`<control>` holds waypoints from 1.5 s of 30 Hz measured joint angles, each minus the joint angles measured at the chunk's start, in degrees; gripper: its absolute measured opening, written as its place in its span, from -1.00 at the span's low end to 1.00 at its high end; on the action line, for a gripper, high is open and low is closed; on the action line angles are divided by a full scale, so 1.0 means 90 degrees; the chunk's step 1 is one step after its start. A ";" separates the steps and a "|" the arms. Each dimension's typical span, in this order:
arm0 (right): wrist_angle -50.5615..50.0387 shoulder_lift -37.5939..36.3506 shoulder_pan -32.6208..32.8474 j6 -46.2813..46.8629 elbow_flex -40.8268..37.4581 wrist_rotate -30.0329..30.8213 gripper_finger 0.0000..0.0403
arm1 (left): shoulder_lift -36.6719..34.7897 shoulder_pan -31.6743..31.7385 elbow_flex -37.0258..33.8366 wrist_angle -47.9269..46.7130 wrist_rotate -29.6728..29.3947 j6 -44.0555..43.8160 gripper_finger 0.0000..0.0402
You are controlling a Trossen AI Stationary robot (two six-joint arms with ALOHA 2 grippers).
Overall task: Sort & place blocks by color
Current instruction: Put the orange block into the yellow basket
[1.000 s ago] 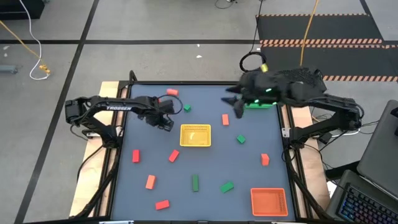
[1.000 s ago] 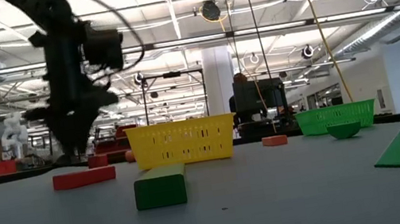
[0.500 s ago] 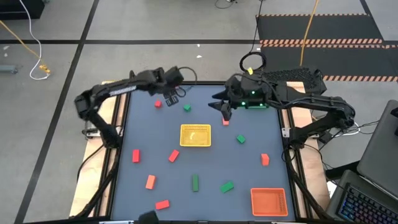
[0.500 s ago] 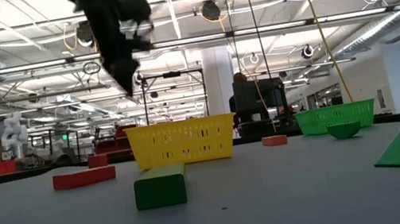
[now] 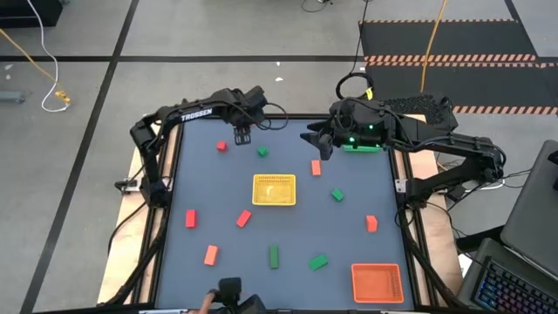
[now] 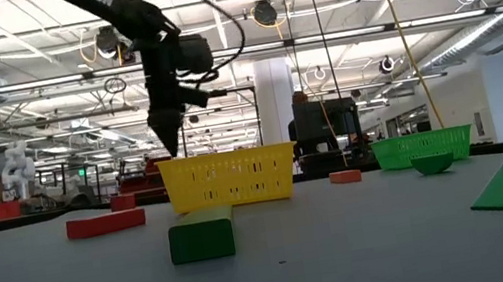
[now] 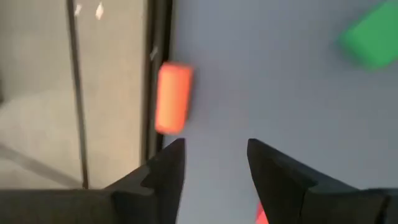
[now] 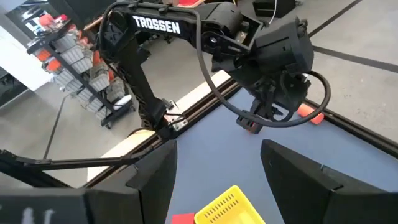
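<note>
Small red, orange-red and green blocks lie scattered flat on the dark table. My left gripper hangs open above the far edge. An orange-red bar lies just ahead of its fingers and touches neither of them. A red cube and a green cube flank the gripper. In the low view, my left gripper is clear of the table, behind the yellow tray. My right gripper is open and hovers beyond a red block.
The yellow tray sits mid-table and the orange tray at the near right corner. The green tray is partly hidden under my right arm. A person's hand with a dark object shows at the near edge.
My left gripper has risen from the table's left side and swung to the far edge, then come down a little over the orange-red bar. My right gripper has shifted slightly left. A hand with a dark object has appeared at the near edge, where a red block lay.
</note>
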 joint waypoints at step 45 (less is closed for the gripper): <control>-0.0177 0.0002 0.0408 0.0792 0.0005 -0.0059 0.13 | 0.1549 0.0461 0.0012 0.0919 0.0031 0.0375 0.10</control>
